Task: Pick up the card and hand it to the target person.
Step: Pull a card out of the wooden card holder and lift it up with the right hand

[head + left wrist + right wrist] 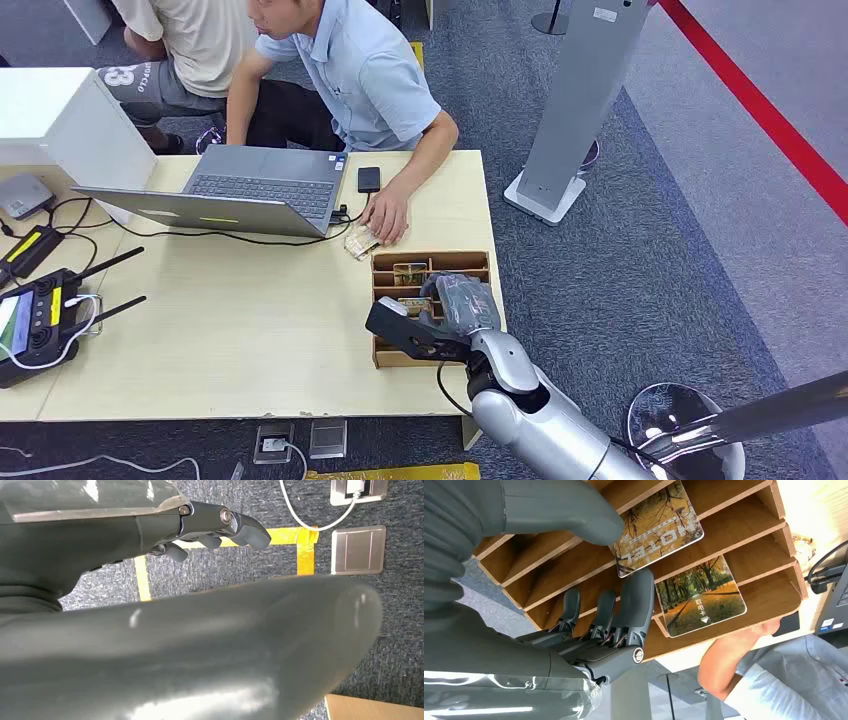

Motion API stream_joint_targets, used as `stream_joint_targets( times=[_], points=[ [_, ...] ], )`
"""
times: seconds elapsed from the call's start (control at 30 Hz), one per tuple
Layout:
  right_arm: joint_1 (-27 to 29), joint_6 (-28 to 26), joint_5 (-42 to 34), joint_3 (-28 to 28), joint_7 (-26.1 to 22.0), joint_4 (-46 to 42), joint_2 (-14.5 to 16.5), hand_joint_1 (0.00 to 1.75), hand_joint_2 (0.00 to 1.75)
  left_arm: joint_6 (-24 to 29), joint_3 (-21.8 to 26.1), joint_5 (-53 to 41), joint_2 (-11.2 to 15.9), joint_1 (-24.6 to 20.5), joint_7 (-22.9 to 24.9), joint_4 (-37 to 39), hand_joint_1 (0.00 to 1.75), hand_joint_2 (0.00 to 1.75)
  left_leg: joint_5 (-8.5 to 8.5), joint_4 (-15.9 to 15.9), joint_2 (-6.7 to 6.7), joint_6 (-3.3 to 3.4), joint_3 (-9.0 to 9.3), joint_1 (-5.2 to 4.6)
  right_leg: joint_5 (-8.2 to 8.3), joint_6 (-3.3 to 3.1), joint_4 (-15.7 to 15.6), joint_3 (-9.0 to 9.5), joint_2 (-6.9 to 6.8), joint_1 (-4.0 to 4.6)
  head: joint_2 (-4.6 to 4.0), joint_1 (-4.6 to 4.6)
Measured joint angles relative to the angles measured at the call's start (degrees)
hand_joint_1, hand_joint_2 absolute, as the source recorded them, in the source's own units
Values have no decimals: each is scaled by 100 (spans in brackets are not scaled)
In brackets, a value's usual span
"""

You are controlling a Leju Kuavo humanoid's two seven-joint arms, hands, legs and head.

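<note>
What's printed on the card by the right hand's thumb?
An autumn tree scene in yellow-orange with white lettering, on the card; clearest in the right wrist view.

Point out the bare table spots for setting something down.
Free: the wide tabletop between the laptop, the controller and the wooden organizer. Crowded: the organizer under the right hand, and the person's hand beside the phone.

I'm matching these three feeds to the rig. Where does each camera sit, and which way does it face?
Head: high on the body, looking down at the table; right arm reaches in.
Left wrist: behind the left hand, facing carpet.
Right wrist: behind the right hand, facing the wooden card rack.
Shared: head and right wrist both show rack and right hand.
</note>
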Motion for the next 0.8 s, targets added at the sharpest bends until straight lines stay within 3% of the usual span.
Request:
stream_joint_targets(
  times=[0.8],
  points=[
    [-21,15,-52,4,-56,91,46,101,175,5,0,-2,-3,0,5,0,0,0,0,0,0,0,1,0,0,0,0,1,0,0,0,-1]
  ],
)
